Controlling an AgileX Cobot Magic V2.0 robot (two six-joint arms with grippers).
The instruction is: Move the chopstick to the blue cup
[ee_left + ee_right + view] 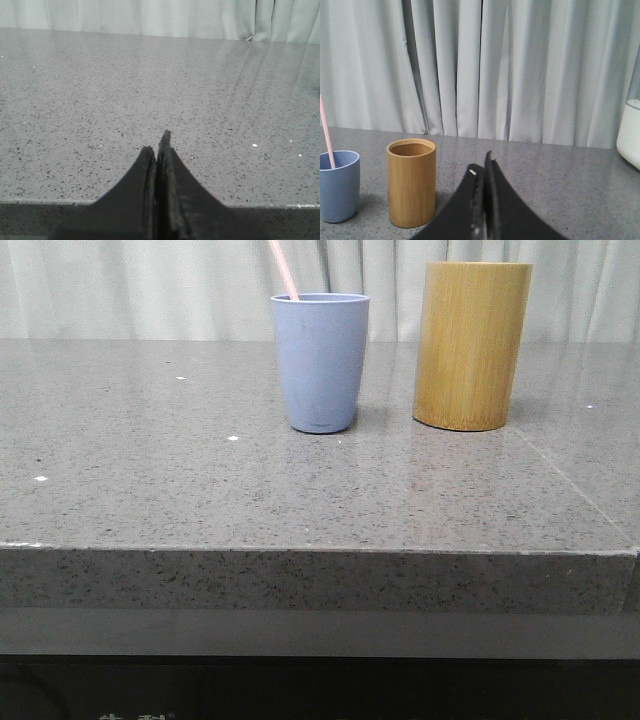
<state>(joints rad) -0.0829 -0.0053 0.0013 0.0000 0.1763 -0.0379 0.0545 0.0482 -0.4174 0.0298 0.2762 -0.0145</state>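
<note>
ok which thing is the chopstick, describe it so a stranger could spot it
On the grey speckled table two containers stand side by side before the curtain. In the shorter blue cup, left of the bamboo cylinder, leans the chopstick: the one thin pale pink stick.

Pink chopstick [284, 270] leaning inside upright blue cup [320, 365]

A staged test bench, such as a lab or demo room, is suggested rather than a lived-in kitchen. A speckled grey stone countertop [300, 490] is seen, closed off directly behind by pale pleated curtains [520, 70]. A bamboo cylinder holder [470, 345] is set on the countertop, and a white appliance [630, 130] is cut off at its far side.
</note>
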